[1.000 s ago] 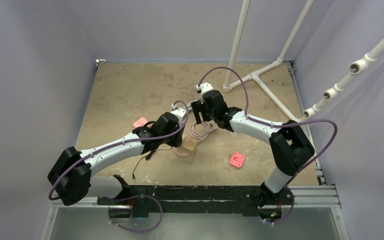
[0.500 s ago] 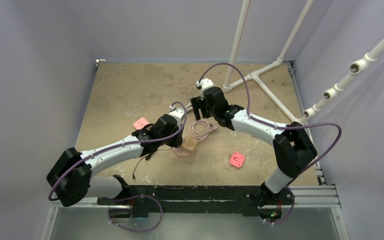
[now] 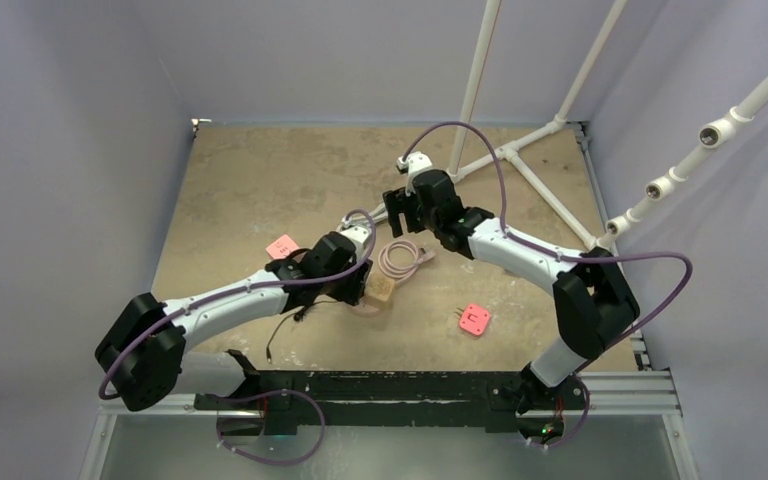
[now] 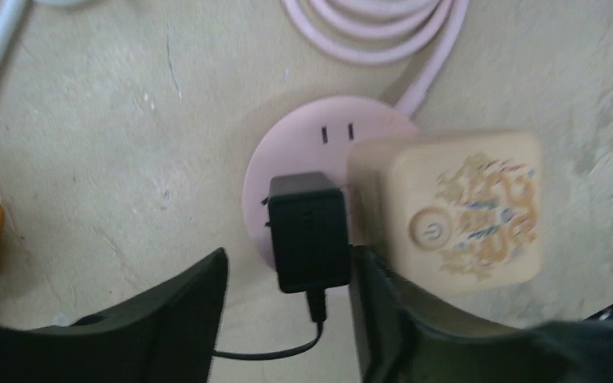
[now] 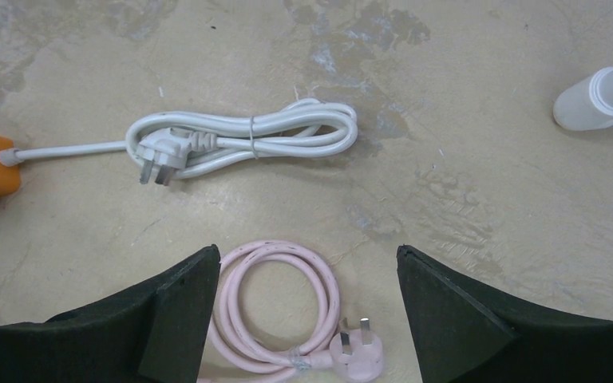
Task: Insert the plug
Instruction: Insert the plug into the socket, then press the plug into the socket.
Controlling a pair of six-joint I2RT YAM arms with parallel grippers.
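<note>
L tool (image 4: 289, 259) jaws apart either side of black plug (image 4: 307, 231), not clamping it. Plug sat in pink round socket (image 4: 303, 136) beside beige adapter (image 4: 455, 207). R tool (image 5: 307, 263) jaws wide apart over pink cable coil (image 5: 329, 299).

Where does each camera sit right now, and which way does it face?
Top external: above and behind the robot, looking down on the table; both arms show.
Left wrist: faces down at the black plug on the pink hub, left gripper framing it.
Right wrist: faces down at the pink cable coil, right gripper framing it.
Shared: that coil, in all three.
</note>
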